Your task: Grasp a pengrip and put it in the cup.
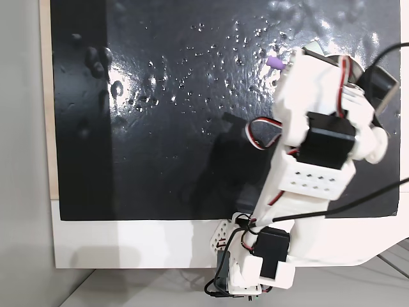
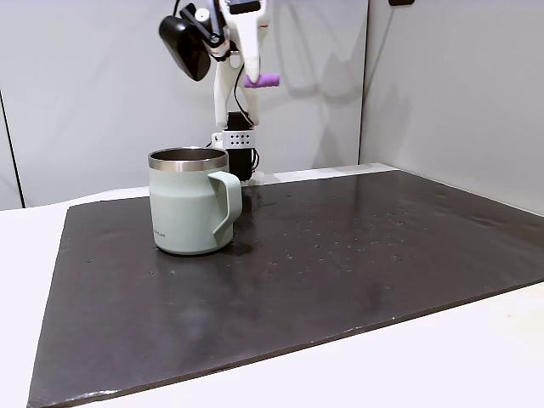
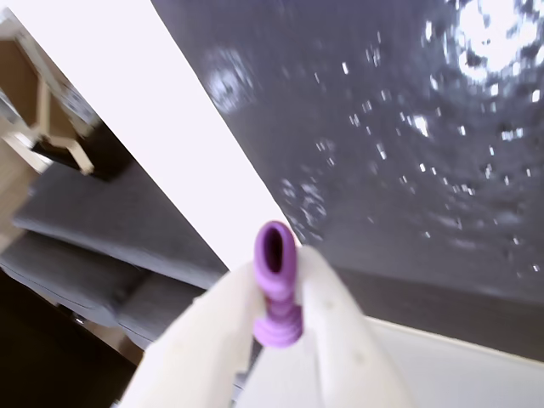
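Protruding from the closed gripper [image 3: 280, 293], a purple ribbed hollow-ended pengrip [image 3: 276, 263]

white table [image 2: 476, 357], black mat [image 2: 340, 272], cup [image 2: 187, 204] on mat

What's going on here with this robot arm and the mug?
A small white robot arm has a tiny purple pengrip pinched between its fingers and is holding it high in the air. In the side fixed view the pengrip sits well above the black mat, a little to the right of the pale green cup. The cup stands upright on the mat, and the pengrip is not yet in it.
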